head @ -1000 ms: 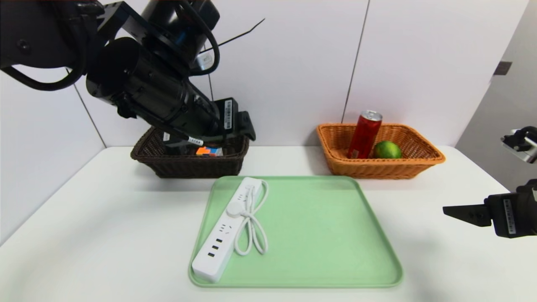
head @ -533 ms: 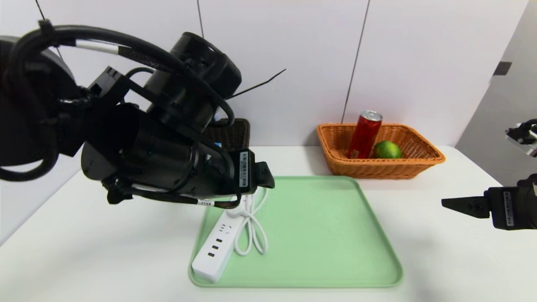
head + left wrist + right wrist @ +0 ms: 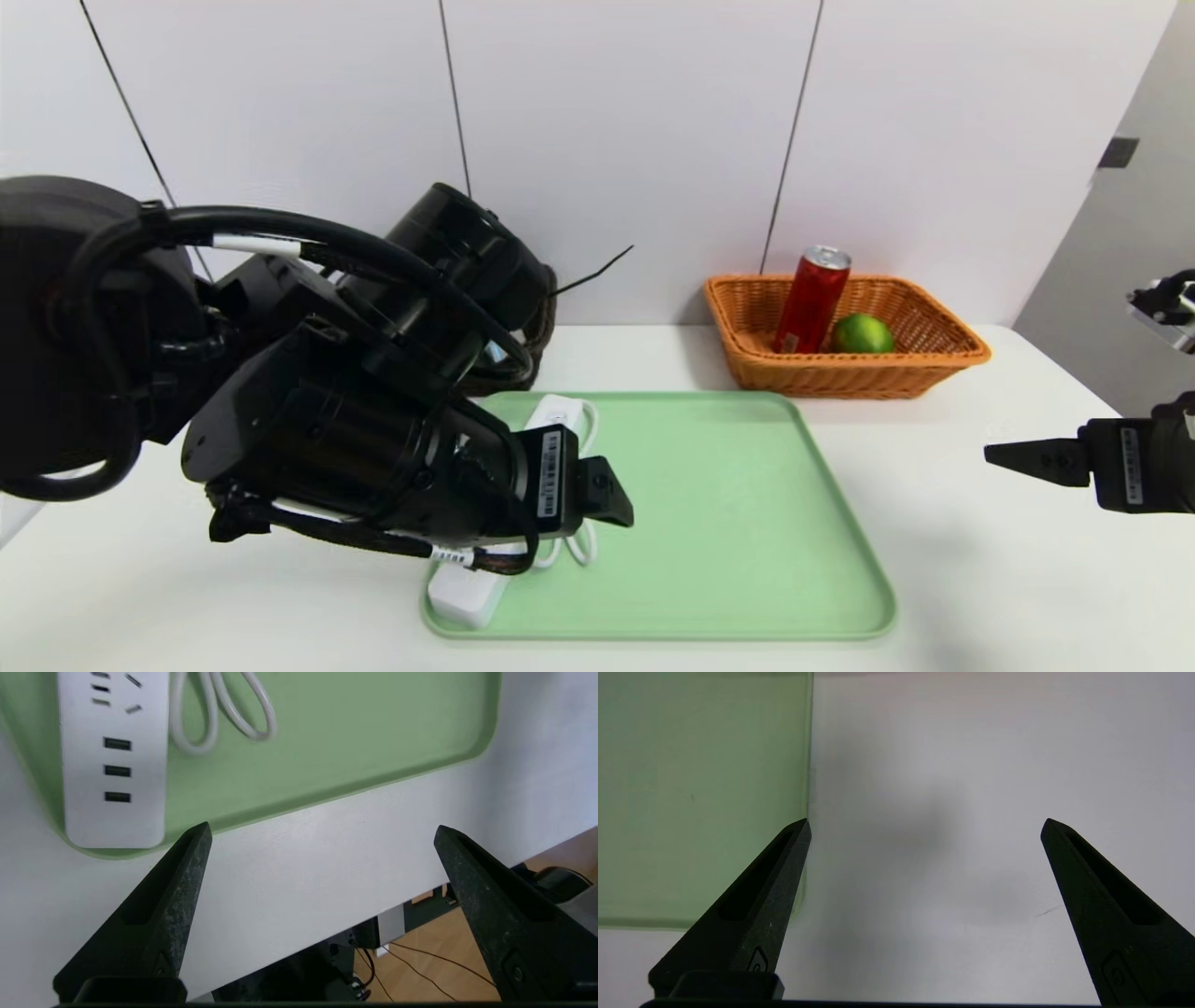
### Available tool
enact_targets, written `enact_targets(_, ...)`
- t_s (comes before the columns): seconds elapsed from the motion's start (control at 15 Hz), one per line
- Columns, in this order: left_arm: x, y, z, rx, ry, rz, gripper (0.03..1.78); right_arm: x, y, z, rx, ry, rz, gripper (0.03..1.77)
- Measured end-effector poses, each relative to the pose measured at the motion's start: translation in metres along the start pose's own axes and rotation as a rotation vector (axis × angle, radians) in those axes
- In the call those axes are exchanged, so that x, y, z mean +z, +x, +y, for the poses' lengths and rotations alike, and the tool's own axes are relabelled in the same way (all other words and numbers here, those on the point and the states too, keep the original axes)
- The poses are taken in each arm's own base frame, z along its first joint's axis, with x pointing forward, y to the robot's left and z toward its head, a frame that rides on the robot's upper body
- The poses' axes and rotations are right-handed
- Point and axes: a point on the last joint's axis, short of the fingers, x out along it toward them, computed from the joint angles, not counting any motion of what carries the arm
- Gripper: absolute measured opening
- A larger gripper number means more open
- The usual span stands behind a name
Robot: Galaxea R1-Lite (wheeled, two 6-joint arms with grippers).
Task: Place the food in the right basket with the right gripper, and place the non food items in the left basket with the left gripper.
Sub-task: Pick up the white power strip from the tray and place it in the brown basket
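1. Left gripper [image 3: 322, 828]: jaws spread wide, holding nothing, pointing down over the near edge of the green tray [image 3: 747, 560].
2. Power strip [image 3: 114, 760]: white, lying flat on the tray's left part, just ahead of the left gripper's fingertip [image 3: 198, 835] (three small ports face up at its near end); not touched by it.
3. Cable [image 3: 219, 709]: white, looped on the tray beside the strip, farther from the left gripper than the strip's end.
4. Right gripper [image 3: 924, 823]: jaws wide apart and empty, hovering over the bare white table [image 3: 948, 765], with the tray's right edge just beside one finger.
5. Right basket [image 3: 934, 364]: orange wicker, well beyond the right gripper; it contains a red can [image 3: 810, 301] leaning upright and a green lime [image 3: 861, 333].
6. Left basket [image 3: 537, 327]: dark wicker, behind the left arm and mostly hidden by it.
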Motion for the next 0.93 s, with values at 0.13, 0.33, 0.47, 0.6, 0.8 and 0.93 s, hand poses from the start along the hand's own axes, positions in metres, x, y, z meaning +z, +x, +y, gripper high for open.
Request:
enact_targets(0.13, 0.001, 0.007, 0.001, -0.011, -0.013, 0.038, 1.69, 0.0, 0.001, -0.001, -0.008, 0.005, 0.005, 1.7)
enact_targets(0.33, 0.01, 0.017, 0.001, -0.054, -0.035, 0.039, 1.69, -0.001, 0.005, -0.002, -0.011, 0.006, 0.018, 1.7)
enact_targets(0.47, 0.016, 0.025, 0.001, -0.068, -0.043, 0.018, 1.69, -0.001, 0.007, -0.002, -0.012, 0.006, 0.027, 1.7)
enact_targets(0.6, 0.02, 0.036, 0.002, -0.058, -0.055, 0.021, 1.69, -0.001, 0.009, -0.002, -0.013, 0.006, 0.033, 1.7)
enact_targets(0.8, 0.023, 0.053, 0.006, -0.021, -0.07, 0.043, 1.69, -0.001, 0.012, -0.002, -0.016, 0.007, 0.043, 1.7)
enact_targets(0.93, 0.028, 0.062, 0.007, -0.007, -0.078, 0.047, 1.69, -0.001, 0.014, -0.002, -0.018, 0.007, 0.052, 1.7)
